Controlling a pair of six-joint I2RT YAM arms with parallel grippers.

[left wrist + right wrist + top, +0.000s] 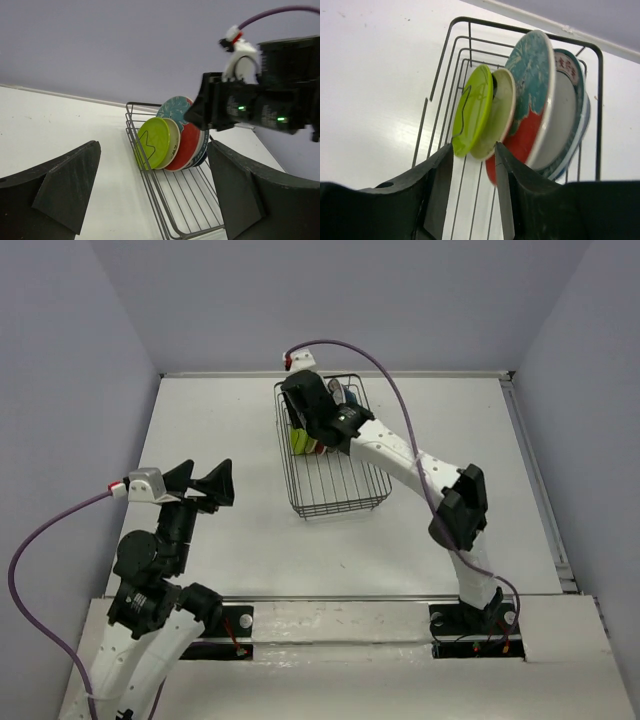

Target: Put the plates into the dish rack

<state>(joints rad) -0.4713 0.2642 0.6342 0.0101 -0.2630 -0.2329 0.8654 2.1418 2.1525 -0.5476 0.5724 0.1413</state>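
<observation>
The dish rack point(340, 508) stands mid-table. Five plates stand on edge at its far end: lime green point(472, 112), cream point(499, 112), red with teal pattern point(530, 95), white with teal rim point(565, 107), and a sliver of dark blue point(585, 117). My right gripper point(471, 150) is open up in the air clear of the plates, with nothing between its fingers. In the top view it point(312, 428) hangs over the rack's far end. My left gripper point(200, 483) is open and empty, to the left of the rack.
The left wrist view shows the rack point(165, 210), the lime plate point(152, 142) in front, and the right wrist housing point(250, 107) above the plates. Grey walls enclose the white table point(200, 420). The near part of the rack holds no plates.
</observation>
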